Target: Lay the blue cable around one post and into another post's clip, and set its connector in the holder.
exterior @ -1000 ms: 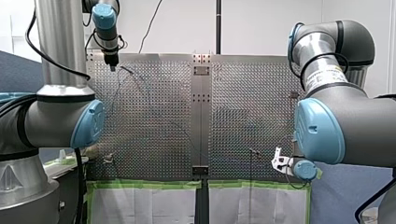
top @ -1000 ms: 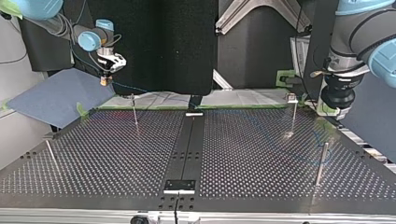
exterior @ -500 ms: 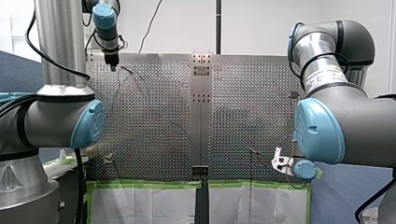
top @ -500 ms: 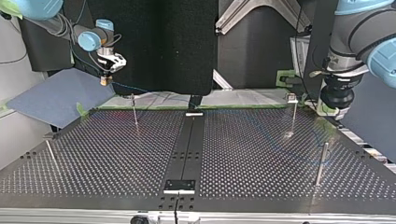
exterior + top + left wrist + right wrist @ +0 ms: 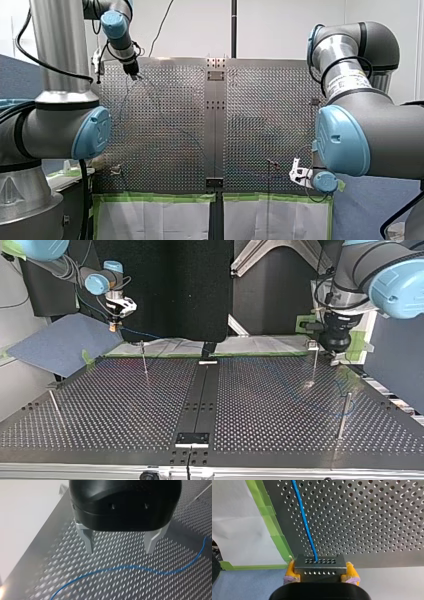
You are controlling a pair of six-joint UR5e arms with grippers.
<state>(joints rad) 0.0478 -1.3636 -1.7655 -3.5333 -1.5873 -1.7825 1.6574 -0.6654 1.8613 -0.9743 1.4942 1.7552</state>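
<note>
Perforated table (image 5: 374, 517) underneath; my right gripper (image 5: 320, 570) clamps the connector (image 5: 319, 565) between yellow pads (image 5: 290, 569), at the blue cable (image 5: 304, 520)'s end. My left gripper (image 5: 119, 550) hangs wide open, empty, above that cable.

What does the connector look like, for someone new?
Start at the perforated table, by its green tape. My right gripper holds the connector in yellow-padded jaws: a grey block with two rows of holes. Only it has the blue cable running from it.

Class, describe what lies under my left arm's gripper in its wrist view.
Under my open left gripper, the blue cable curves across the perforated table. The gripper's black body hides the table behind it, and the cable's ends run out of view.
</note>
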